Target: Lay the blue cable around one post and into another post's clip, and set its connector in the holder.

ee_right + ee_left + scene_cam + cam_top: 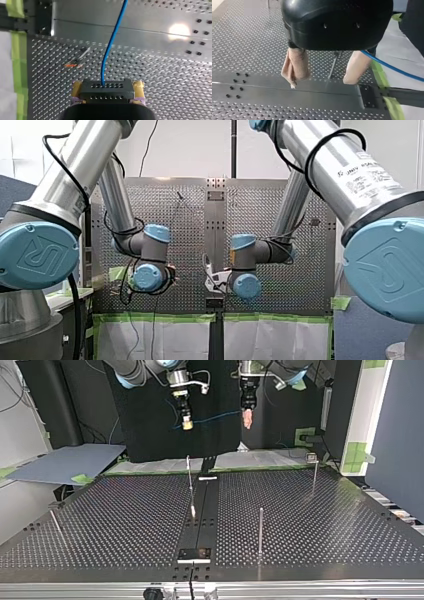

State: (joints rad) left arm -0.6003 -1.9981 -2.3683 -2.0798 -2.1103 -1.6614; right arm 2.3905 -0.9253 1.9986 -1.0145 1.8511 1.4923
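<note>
The blue cable [110,47] leaves a black perforated connector [107,91], which sits between the yellow pads of my right gripper [107,86]; the gripper is shut on it. In the top view my right gripper [186,421] hangs high behind the table, and the cable [215,419] runs from it towards my left gripper [247,417]. My left gripper [322,80] is open with nothing between its beige pads [295,67]. The cable [392,67] passes beside one of its fingers without touching it that I can see.
Thin metal posts stand on the perforated table [325,525]: one near the middle [190,477], one at the front [260,530], one at the back right [314,472], and a leaning one at the left [55,522]. A dark plate [195,554] lies on the central strip.
</note>
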